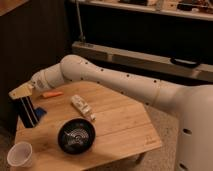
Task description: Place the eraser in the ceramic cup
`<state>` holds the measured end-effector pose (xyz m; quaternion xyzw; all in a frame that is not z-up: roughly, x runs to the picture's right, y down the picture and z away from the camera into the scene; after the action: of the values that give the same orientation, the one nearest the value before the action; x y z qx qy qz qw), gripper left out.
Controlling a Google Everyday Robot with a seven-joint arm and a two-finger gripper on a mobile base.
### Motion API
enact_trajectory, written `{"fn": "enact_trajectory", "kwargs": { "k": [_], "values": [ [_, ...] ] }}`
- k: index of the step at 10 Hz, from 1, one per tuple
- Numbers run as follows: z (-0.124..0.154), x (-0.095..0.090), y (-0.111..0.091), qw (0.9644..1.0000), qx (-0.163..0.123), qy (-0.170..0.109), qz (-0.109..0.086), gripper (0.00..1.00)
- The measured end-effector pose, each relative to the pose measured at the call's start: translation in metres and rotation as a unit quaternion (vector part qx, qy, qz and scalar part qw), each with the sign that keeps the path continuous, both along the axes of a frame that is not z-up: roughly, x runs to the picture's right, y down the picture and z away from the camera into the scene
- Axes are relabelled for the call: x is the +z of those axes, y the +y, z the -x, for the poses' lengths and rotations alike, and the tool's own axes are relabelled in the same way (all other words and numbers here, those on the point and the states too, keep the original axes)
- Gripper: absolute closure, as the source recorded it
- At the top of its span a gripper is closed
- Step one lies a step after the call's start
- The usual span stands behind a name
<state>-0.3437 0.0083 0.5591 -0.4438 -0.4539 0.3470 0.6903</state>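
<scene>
My gripper [22, 95] is over the left end of the wooden table [120, 125], shut on the top of the eraser [28, 114]. The eraser is a long black bar with a pale stripe, and it hangs nearly upright with its lower end well above the tabletop. The ceramic cup [20, 155] is small, white and upright at the table's front left corner, below the eraser in the picture and apart from it. The white arm reaches in from the right.
A wide black bowl [76, 135] sits right of the cup. A flat blue block [40, 113] lies just behind the eraser. A white packet [82, 107] lies mid-table, and a small orange item [52, 94] lies near the table's back left corner. A dark wall stands at the left.
</scene>
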Motion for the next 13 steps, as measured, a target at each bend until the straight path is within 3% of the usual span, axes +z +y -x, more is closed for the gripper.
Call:
{"fn": "enact_trajectory", "kwargs": {
  "k": [2, 4, 9, 13],
  "values": [
    [0.013, -0.008, 0.024, 0.9983, -0.016, -0.054, 0.016, 0.94],
    [0.018, -0.014, 0.036, 0.9959, -0.025, -0.084, 0.021, 0.94],
    [0.016, -0.011, 0.063, 0.9921, -0.037, -0.115, 0.037, 0.94],
    [0.03, -0.009, 0.096, 0.9837, -0.064, -0.165, 0.03, 0.94]
  ]
}}
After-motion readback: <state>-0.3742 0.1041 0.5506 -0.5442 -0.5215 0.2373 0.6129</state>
